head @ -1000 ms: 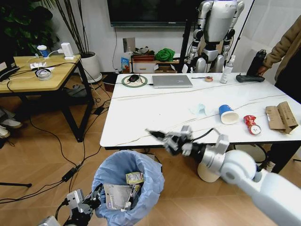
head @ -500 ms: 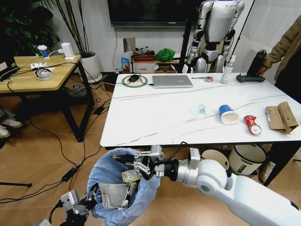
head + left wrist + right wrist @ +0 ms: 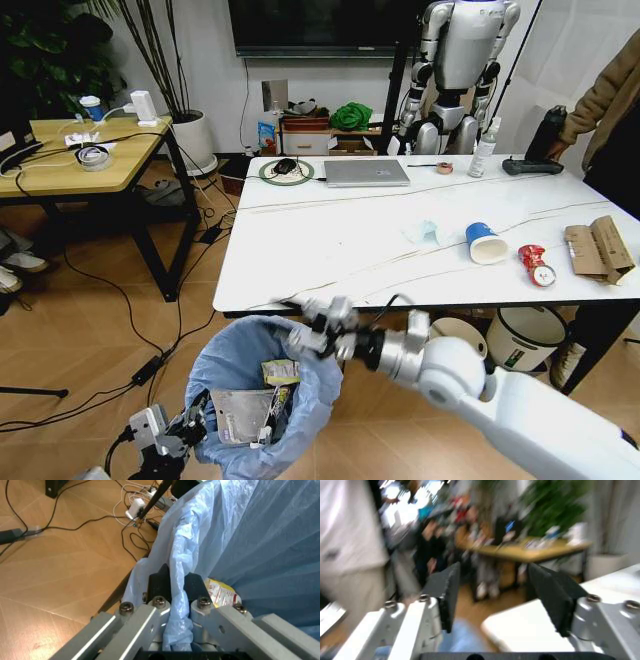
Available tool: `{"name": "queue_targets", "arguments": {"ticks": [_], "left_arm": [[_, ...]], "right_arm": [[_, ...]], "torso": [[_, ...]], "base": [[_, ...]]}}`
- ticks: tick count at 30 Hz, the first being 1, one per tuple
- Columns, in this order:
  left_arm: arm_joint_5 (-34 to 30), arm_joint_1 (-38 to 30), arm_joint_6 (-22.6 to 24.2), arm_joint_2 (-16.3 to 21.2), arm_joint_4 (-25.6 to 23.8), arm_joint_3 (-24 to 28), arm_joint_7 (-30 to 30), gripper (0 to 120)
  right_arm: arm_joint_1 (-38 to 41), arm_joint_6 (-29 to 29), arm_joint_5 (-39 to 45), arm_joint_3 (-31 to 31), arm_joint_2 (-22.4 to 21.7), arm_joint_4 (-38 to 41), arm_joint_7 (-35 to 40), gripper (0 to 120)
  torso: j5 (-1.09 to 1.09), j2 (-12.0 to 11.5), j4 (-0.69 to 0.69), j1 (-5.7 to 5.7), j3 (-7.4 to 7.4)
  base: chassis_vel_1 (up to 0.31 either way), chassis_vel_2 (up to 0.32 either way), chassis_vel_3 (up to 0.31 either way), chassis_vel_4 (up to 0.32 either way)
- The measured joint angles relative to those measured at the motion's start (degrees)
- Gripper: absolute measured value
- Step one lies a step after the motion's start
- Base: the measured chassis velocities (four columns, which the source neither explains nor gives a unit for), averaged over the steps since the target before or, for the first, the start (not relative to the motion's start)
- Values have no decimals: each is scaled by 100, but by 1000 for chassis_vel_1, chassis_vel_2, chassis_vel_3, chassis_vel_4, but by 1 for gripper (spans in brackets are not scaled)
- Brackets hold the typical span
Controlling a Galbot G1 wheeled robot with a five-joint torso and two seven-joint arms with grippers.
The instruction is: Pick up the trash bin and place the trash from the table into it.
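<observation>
Trash bin (image 3: 262,400) rim clamped in left end effector (image 3: 172,583); right end effector (image 3: 318,327) apparently empty above.

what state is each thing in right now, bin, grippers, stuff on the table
trash bin: off the table's near edge, liner over rim, wrappers inside
left gripper: fingers shut on the bin's liner rim
right gripper: above the bin's rim, fingers open, empty
paper cup: on its side on the table
red can: crushed, lying on the table
cardboard: torn, at the table's right edge
tissue: crumpled beside the cup
laptop: closed
</observation>
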Motion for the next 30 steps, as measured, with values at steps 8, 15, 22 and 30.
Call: {"name": "queue_targets", "arguments": {"ticks": [8, 15, 22, 30], "left_arm": [[16, -29, -11, 229, 63, -28, 21, 0], [63, -72, -65, 178, 121, -32, 66, 0], [-46, -158, -65, 401, 126, -66, 60, 0], [-41, -177, -73, 593, 189, 46, 101, 0]], "right_arm": [[-1291, -198, 238, 2325, -501, -162, 396, 86], [-2705, -169, -209, 3797, 22, -312, 423, 100], [-3800, -108, -478, 4931, 787, -374, 147, 100], [-4515, -50, -960, 6041, 2211, -428, -222, 100]], "torso": [[0, 0, -4, 1, 0], [2, 1, 2, 1, 0], [-1, 1, -2, 1, 0], [2, 1, -1, 0, 0]], "base": [[0, 0, 0, 0], [0, 0, 0, 0], [0, 0, 0, 0], [0, 0, 0, 0]]}}
